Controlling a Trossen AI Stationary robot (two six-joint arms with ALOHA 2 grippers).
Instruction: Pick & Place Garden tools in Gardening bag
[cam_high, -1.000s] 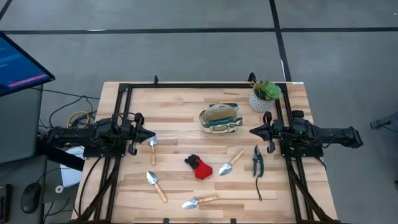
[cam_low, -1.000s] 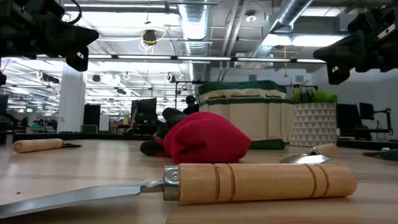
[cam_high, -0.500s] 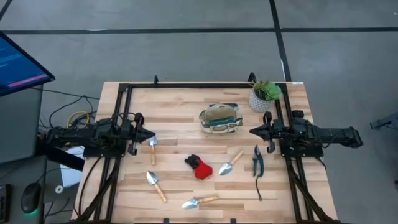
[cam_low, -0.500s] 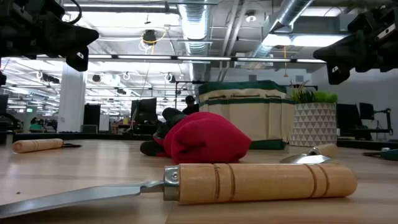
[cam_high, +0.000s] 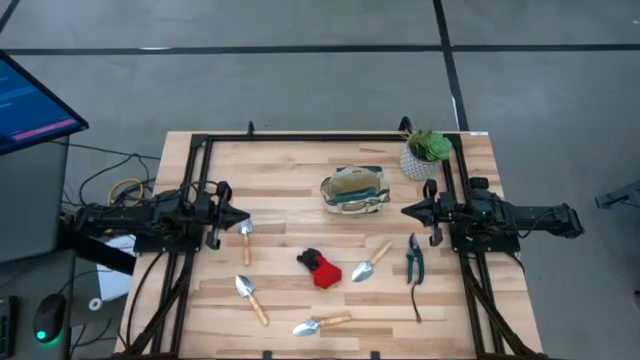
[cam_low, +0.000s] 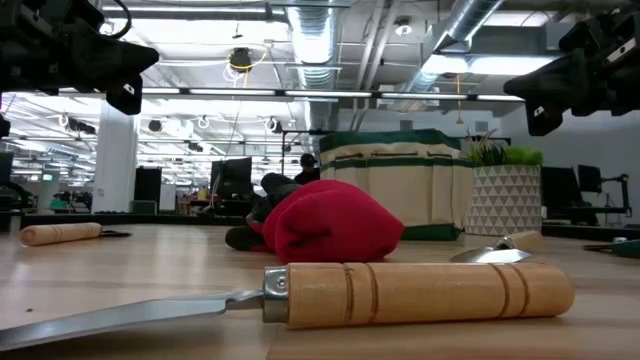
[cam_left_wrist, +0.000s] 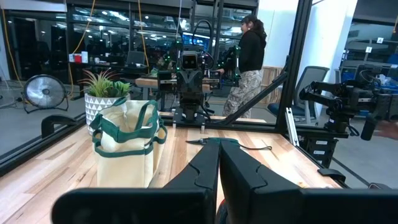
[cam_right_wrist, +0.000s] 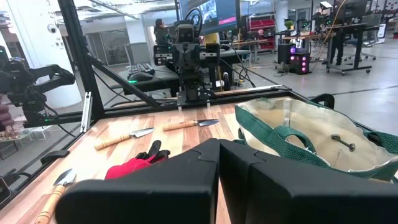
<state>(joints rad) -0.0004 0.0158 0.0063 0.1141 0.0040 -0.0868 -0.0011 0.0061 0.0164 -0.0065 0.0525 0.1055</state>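
Tabletop bag (cam_high: 354, 189) between both pincers

trowel (cam_low: 300, 298): grooved wood, metal (shiny) | glove (cam_low: 325, 224): cloth | table (cam_high: 290, 170): wood

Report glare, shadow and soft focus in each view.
High view: even light, faint shadows beside the glove. Low view: bright ceiling lights glare; the near trowel blade blurs at the frame edge. Left wrist view: window reflections behind the bag. Right wrist view: its own fingers loom dark, blurred.

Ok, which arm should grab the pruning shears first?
Right. The shears lie just in front of the right gripper, while the left gripper waits across the table, beyond the glove.
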